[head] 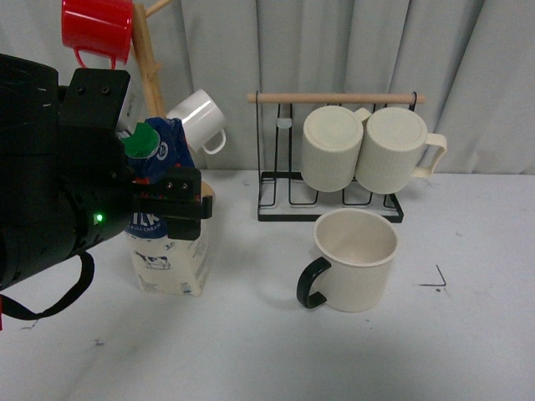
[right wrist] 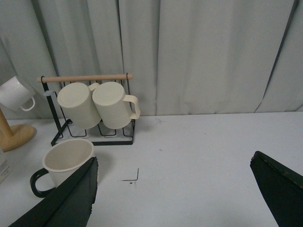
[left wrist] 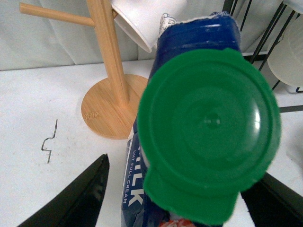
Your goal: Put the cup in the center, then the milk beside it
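The milk [head: 170,266], a tall carton, stood on the left part of the white worktop, just in front of the wooden mug tree [head: 149,58]. It was upright, its long axis vertical, with the green cap [head: 140,144] at the top and the printed face towards the front edge. The left gripper [head: 172,203] was level with the carton's upper half. In the left wrist view its black fingers [left wrist: 83,196] sat on either side of the carton, spread, with bare worktop showing between one finger and the carton. The cup [head: 354,259] stood upright near the middle of the worktop, in front of the wire rack [head: 330,200], with its black handle towards the front-left. The right gripper [right wrist: 175,198] was wide apart and held nothing.
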Robot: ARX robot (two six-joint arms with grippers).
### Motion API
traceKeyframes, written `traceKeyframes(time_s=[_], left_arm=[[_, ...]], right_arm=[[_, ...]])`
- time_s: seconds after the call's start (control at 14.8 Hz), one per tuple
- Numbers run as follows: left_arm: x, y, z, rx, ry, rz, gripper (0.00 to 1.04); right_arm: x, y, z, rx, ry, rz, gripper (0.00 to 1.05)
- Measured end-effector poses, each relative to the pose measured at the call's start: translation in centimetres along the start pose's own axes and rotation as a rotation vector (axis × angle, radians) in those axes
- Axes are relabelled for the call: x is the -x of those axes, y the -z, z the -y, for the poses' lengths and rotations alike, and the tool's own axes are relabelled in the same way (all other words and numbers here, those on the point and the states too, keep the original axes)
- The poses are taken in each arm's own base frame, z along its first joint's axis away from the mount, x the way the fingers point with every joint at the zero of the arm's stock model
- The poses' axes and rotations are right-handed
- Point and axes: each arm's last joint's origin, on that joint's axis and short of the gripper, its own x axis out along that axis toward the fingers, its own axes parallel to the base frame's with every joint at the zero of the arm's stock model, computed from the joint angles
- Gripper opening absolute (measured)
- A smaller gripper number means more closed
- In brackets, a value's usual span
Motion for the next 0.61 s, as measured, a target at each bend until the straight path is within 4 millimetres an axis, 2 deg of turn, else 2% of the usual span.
traceKeyframes(time_s=[0.41, 0.47, 0.61], left_arm=[[0.1, -0.6, 0.2, 0.029, -0.024, -0.002, 0.16], [0.5, -0.5, 0.3, 0.030, -0.026, -0.007, 0.08], [1.9, -0.7, 0.7, 0.026, -0.044, -0.010, 0.04]], right_arm=[[0.0, 0.0, 0.0, 0.000, 0.000, 0.000, 0.98], [0.0, 0.0, 0.0, 0.000, 0.000, 0.000, 0.98], [0.0, 0.0, 0.0, 0.000, 0.000, 0.000, 0.98]])
